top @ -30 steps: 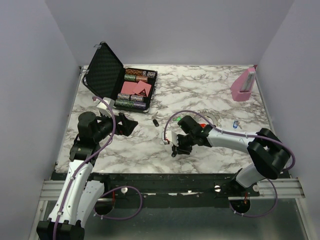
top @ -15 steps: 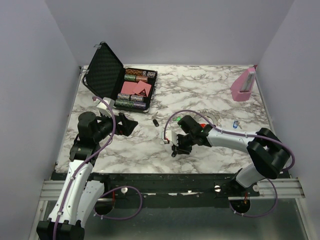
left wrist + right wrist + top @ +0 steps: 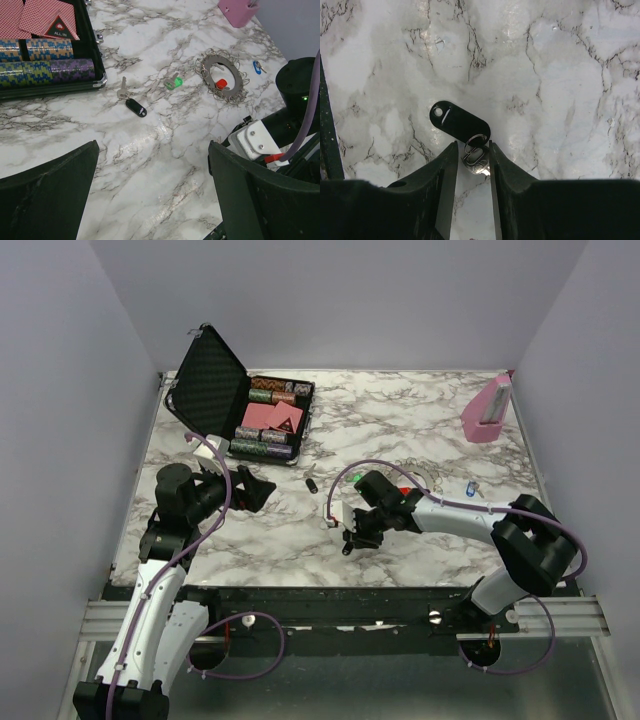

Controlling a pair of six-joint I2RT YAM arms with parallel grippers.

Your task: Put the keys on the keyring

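Closely, near the veined marble table's (image 3: 560, 75) near edge, the right gripper's (image 3: 472, 147) smooth dark fingers flank a silvery key (image 3: 476, 160) with a glossy oval black tag (image 3: 459, 121); whether they grip it I cannot tell. The left gripper (image 3: 152, 146) gapes wide.

We read only "ALL IN", on the black triangular plastic marker (image 3: 59, 30) inside the open black poker case (image 3: 60, 89).

On the right wrist cam the black key (image 3: 460, 125) shows its tag, ring and part of its head; blade's buried inside my right pincer (image 3: 473, 146), grip unclear.
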